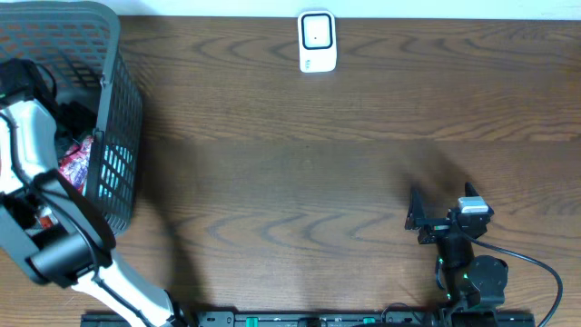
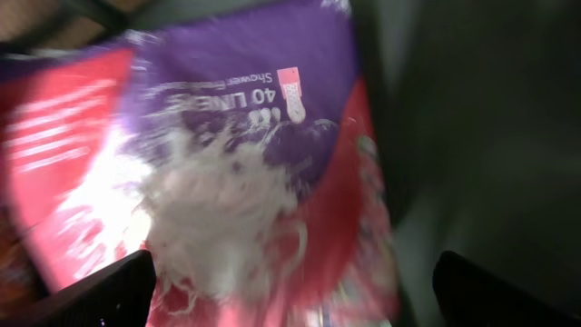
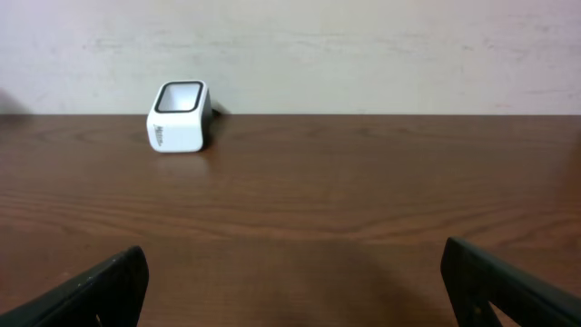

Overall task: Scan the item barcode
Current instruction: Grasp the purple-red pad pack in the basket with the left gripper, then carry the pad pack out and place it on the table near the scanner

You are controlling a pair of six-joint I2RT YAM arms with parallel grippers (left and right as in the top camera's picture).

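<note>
A purple and red packet (image 2: pixel 227 136) with white print fills the blurred left wrist view. My left gripper (image 2: pixel 295 291) is open just above it, one dark finger on each side, not gripping it. From overhead the packet (image 1: pixel 74 162) shows as a pink and red patch inside the grey basket (image 1: pixel 118 109), where my left arm reaches in. The white barcode scanner (image 1: pixel 317 41) stands at the table's far edge and also appears in the right wrist view (image 3: pixel 180 116). My right gripper (image 1: pixel 419 218) rests open well above the table near the front right, with nothing between its fingers (image 3: pixel 109 286).
The basket stands at the table's left end with other dark items inside. Bare brown wood lies between the basket, the scanner and the right arm. A pale wall runs behind the table.
</note>
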